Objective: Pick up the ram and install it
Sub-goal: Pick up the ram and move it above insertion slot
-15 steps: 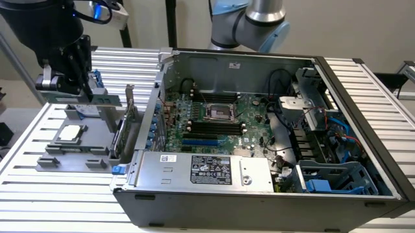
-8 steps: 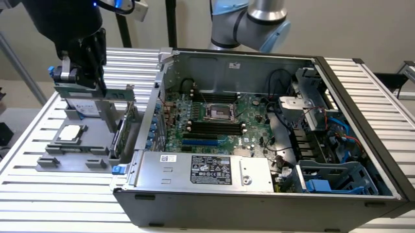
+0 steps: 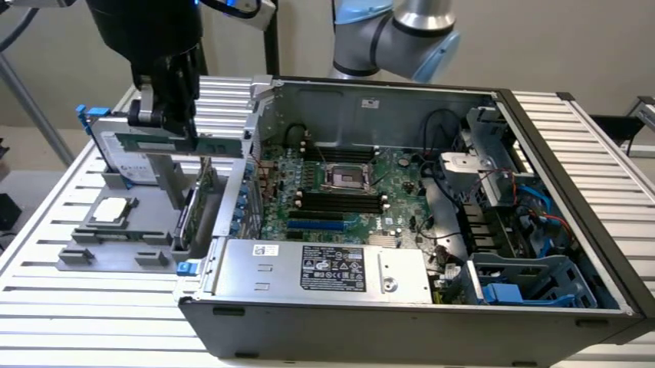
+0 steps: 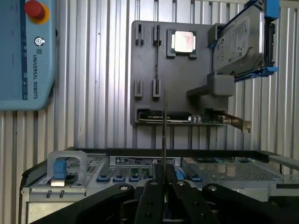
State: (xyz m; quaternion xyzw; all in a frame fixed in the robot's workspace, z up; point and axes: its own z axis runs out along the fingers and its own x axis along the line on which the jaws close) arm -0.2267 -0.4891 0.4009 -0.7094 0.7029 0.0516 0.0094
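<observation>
One claw [image 3: 180,132], narrow and tight on the ram [image 3: 218,146].

Arm [image 3: 401,32]: silver-grey tube links, rounded joint housings, pale blue end caps. Wrist end: bulky matte black housing, white collar with blue glow above it. Gripper [image 4: 163,168]: black throughout, angled linkage bars, round pivot pins at each joint, two narrow flat fingers [image 4: 172,179]; exterior view shows grey metal side plate.
</observation>
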